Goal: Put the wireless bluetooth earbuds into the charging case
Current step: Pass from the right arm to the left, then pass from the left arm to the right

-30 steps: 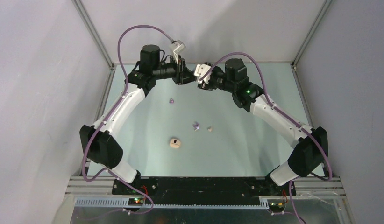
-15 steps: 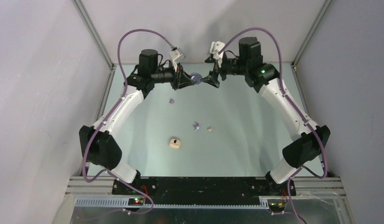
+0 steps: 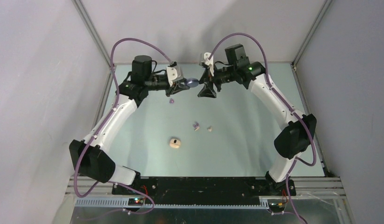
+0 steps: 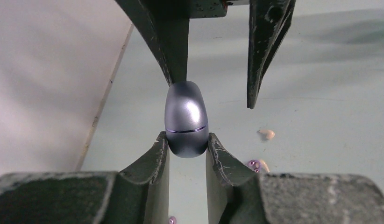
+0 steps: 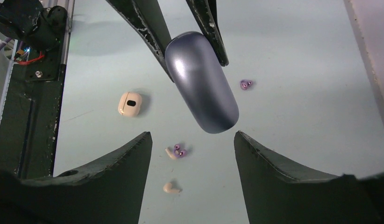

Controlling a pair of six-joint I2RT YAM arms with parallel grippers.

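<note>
A closed blue-grey charging case (image 4: 186,116) hangs in the air at the back of the table, pinched at its lower end by my shut left gripper (image 4: 186,140). From above it shows as a small oval (image 3: 193,83) at the left gripper (image 3: 186,84). My right gripper (image 5: 191,135) is open, with the case (image 5: 202,81) just beyond its fingertips; one right finger (image 4: 174,46) touches the case's top. Loose earbuds lie on the table: a purple one (image 3: 171,100), a purple and cream pair (image 5: 177,150) and a cream one (image 5: 171,188).
A cream-beige charging case (image 3: 175,143) lies shut on the pale green table (image 3: 246,135), nearer the arm bases. Grey walls and a metal frame (image 3: 94,35) enclose the back and sides. The right gripper (image 3: 207,91) points down just right of the held case.
Both grippers were together at the case. The right gripper has opened and drawn off it, now tipping downward. The left arm has swung left, keeping the case.
</note>
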